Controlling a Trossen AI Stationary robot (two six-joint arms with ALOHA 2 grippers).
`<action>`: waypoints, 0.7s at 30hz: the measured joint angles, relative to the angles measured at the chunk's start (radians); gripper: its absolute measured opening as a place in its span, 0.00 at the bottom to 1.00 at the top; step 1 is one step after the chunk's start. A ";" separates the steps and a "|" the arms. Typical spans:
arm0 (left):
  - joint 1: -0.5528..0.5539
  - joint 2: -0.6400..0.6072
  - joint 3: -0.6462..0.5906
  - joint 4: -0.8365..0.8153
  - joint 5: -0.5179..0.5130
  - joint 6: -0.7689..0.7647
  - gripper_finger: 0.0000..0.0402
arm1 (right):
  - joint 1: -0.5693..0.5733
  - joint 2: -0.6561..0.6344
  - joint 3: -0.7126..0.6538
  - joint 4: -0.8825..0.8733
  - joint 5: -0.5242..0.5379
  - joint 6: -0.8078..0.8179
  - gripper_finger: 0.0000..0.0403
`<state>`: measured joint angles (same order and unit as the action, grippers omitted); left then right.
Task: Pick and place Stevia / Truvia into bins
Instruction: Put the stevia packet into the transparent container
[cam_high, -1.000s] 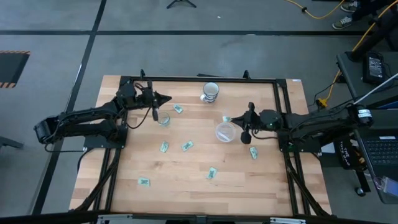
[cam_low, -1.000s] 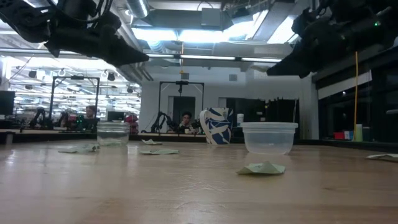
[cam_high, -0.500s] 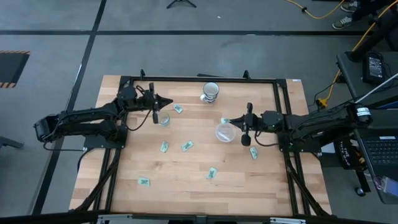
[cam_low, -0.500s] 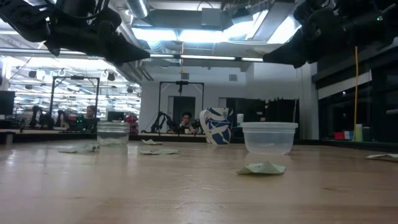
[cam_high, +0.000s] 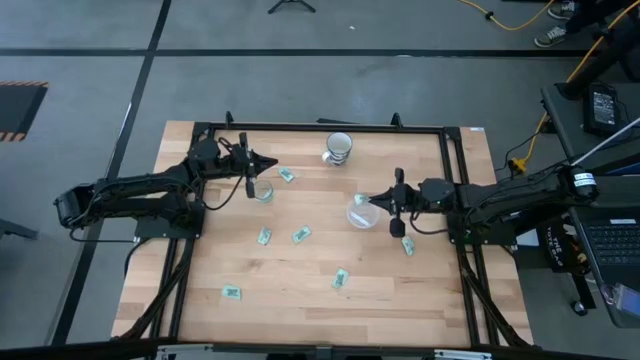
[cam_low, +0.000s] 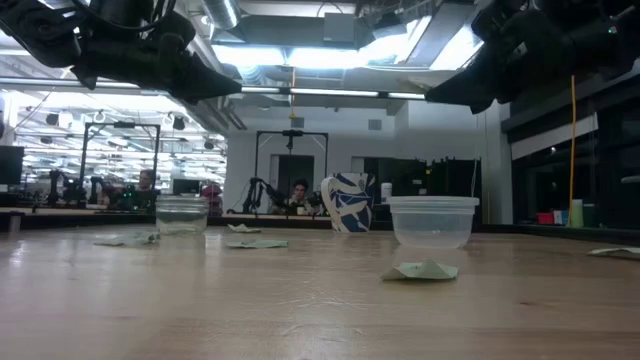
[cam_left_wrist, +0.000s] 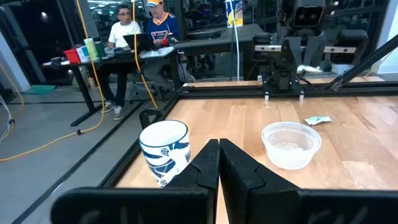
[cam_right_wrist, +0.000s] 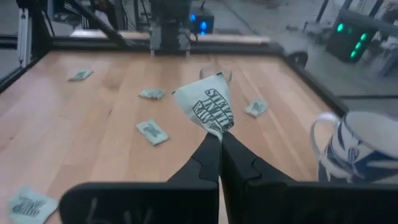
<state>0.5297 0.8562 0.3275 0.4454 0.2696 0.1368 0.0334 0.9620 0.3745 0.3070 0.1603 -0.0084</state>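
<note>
A pale wooden table (cam_high: 300, 260) inside a dark frame fills the high view, with grey floor around it. Over the wider clear cup (cam_high: 361, 212), at its rim on the far side, the right gripper (cam_high: 371, 200) has its fingers pressed together on one Stevia packet (cam_right_wrist: 208, 107). In the right wrist view the packet stands up from the fingertips, its long axis running on from the fingers and leaning slightly to one side, printed face toward the camera. Loose packets lie flat around that cup: one just beside it toward the right arm (cam_high: 407, 245), two nearer the table's middle (cam_high: 300, 235) (cam_high: 264, 236), one toward the front edge (cam_high: 340, 278). The blue-patterned mug (cam_high: 338, 147) stands beyond the cup, near the far edge. The left gripper (cam_high: 270, 162), fingers closed and empty, hovers over the smaller clear cup (cam_high: 263, 192), well apart from the wider one.
</note>
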 joint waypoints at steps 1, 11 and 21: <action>0.000 0.000 0.000 0.000 -0.002 0.000 0.02 | 0.000 0.000 0.009 -0.025 0.000 0.015 0.00; 0.000 0.000 0.000 -0.001 -0.013 -0.001 0.02 | 0.000 0.031 0.131 -0.254 -0.006 0.023 0.00; 0.000 0.000 0.000 -0.003 -0.010 -0.098 0.02 | 0.000 0.146 0.285 -0.588 -0.007 0.083 0.00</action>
<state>0.5298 0.8562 0.3275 0.4427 0.2597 0.0384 0.0330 1.1079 0.6593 -0.2808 0.1532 0.0742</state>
